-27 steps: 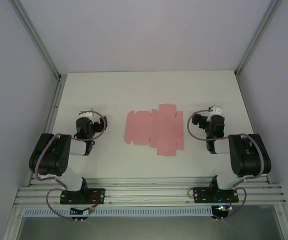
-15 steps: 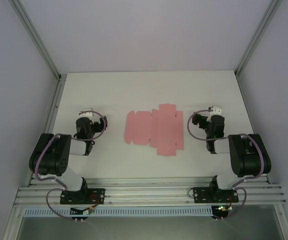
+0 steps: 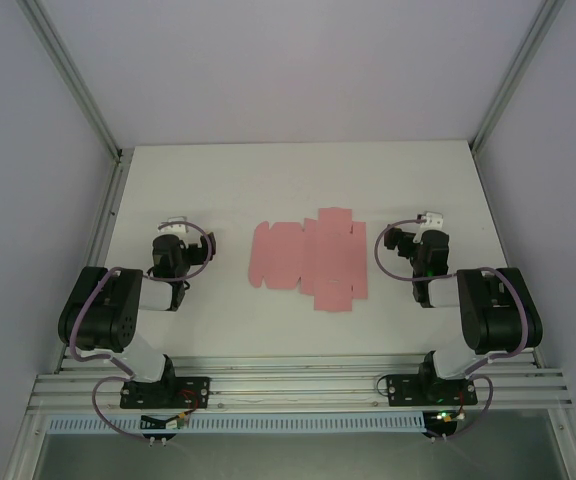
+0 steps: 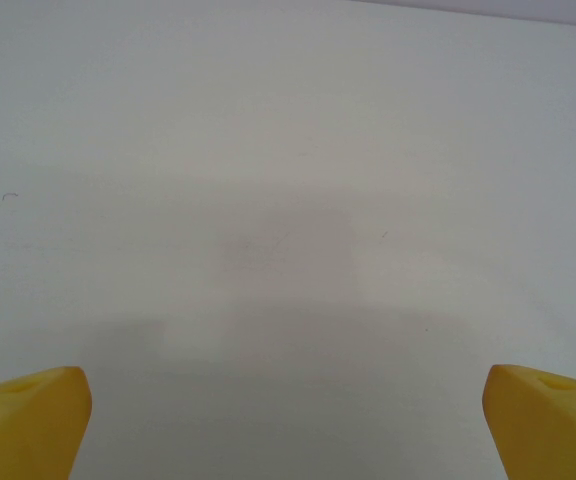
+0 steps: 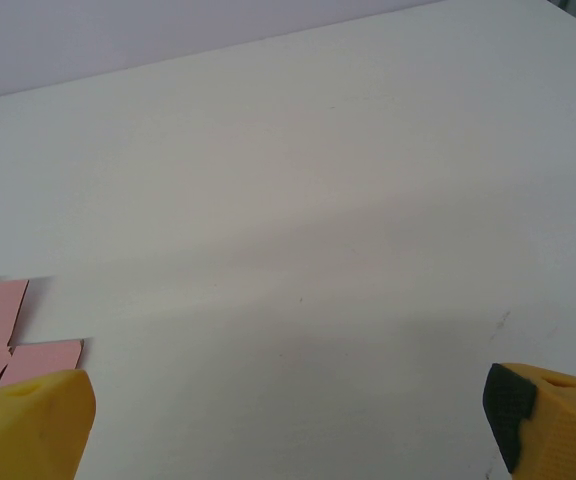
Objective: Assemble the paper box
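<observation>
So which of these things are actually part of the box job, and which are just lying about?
Part of the job: the paper box, a flat pink sheet, unfolded; the left gripper and the right gripper, both open and apart from it.
Just there: the white table under it; the metal rails at the near edge.
</observation>
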